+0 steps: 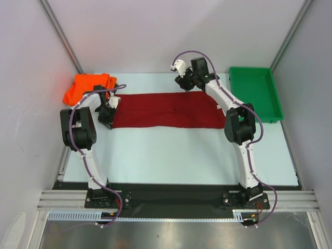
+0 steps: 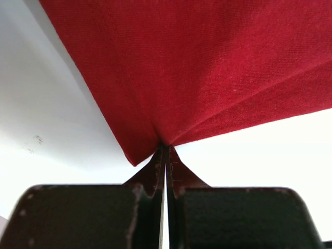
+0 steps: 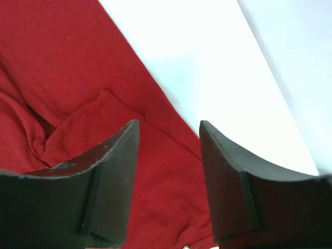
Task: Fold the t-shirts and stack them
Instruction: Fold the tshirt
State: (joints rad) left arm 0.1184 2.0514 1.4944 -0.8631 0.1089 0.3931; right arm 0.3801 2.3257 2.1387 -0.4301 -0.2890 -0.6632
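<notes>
Across far half of table point(image 1: 171, 150), top view: maroon shirt point(image 1: 166, 110) lies as flat strip, long axis left-right; orange shirt point(image 1: 88, 85) bunched at far left corner. Left gripper point(image 1: 110, 111) at strip's left end, right gripper point(image 1: 184, 85) at its far edge, just right of middle.
Left wrist: jaws clamped on shirt corner.
Right wrist: jaws apart, empty, over shirt edge.
Strip's right end free; right arm nearer to it.

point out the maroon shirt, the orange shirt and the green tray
maroon shirt point(image 1: 166, 110): top view, middle of the flat cloth
orange shirt point(image 1: 85, 88): top view, centre of the bunched cloth
green tray point(image 1: 254, 93): top view, bare floor of the tray
</notes>
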